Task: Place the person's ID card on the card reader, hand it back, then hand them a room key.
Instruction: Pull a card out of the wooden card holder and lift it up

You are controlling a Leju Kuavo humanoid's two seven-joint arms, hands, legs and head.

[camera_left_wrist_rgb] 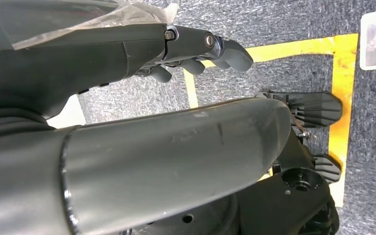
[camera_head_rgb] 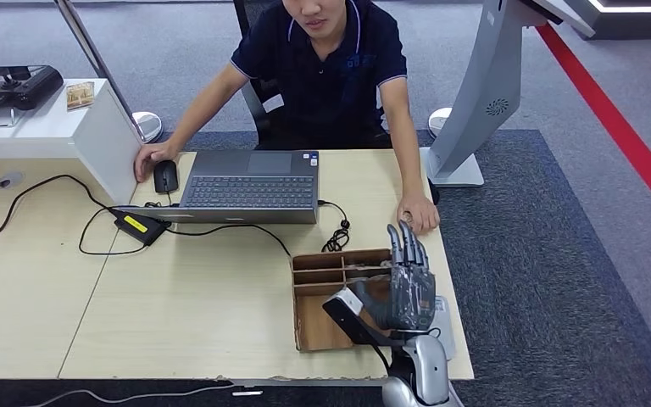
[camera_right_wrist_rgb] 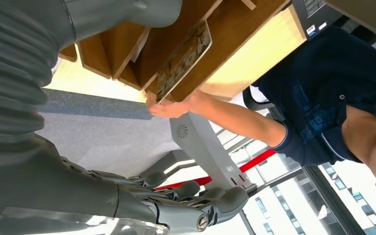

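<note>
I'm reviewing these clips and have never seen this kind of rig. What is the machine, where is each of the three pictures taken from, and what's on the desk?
It is a humanoid robot with two arms ending in fingered hands. The head view looks down from its body at a wooden desk. Its right hand, fingers spread, hovers over a brown divided tray; the right wrist view shows a card in the tray. A seated person faces a laptop, one hand on a mouse. The left wrist view shows the left hand hanging above the carpet, holding nothing.
</note>
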